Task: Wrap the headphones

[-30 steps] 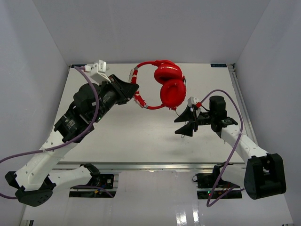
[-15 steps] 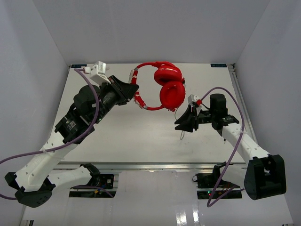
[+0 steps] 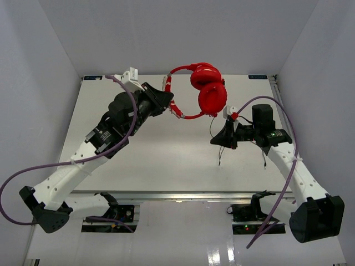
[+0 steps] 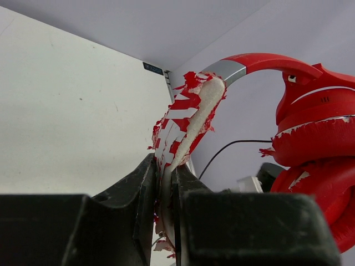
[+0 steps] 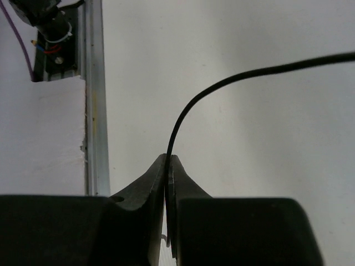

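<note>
White table point(image 3: 138, 160), grey walls point(image 3: 166, 33) (headphones point(image 3: 208, 91) aloft)

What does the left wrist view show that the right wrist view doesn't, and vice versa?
Only the left wrist view: the red headphones, the left jaws shut on the headband, whose red covering is flaking, and the earcups at the right. Only the right wrist view: the right jaws pinched shut on the thin dark cable, and the table's metal rail. Both: the white tabletop and a stretch of that cable.
</note>
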